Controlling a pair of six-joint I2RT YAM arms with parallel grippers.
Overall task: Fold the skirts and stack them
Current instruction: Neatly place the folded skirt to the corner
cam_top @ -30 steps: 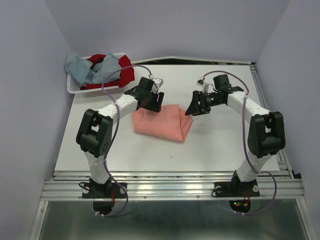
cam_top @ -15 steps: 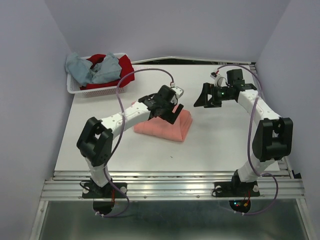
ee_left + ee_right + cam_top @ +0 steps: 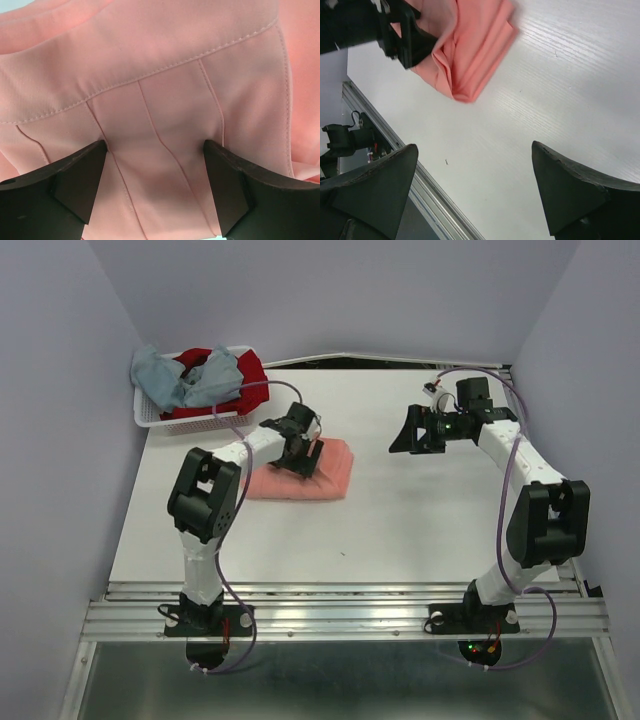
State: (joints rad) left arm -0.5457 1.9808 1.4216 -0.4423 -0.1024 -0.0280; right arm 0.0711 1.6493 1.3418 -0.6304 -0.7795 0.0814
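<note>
1. Left tool [image 3: 300,452]: released, jaws spread wide over the salmon-pink skirt [image 3: 332,472], pulled back leftward since half a second ago.
2. Right tool [image 3: 410,437]: released, empty, well apart from the skirt, no longer at its right edge as a second ago.
3. Bench [image 3: 400,530]: bearing the folded salmon-pink skirt, now lying further left than before.
4. White mesh basket [image 3: 150,418], far left corner: holding the dark red skirt [image 3: 252,385], with the blue-grey skirt [image 3: 160,375] draped on top.
</note>
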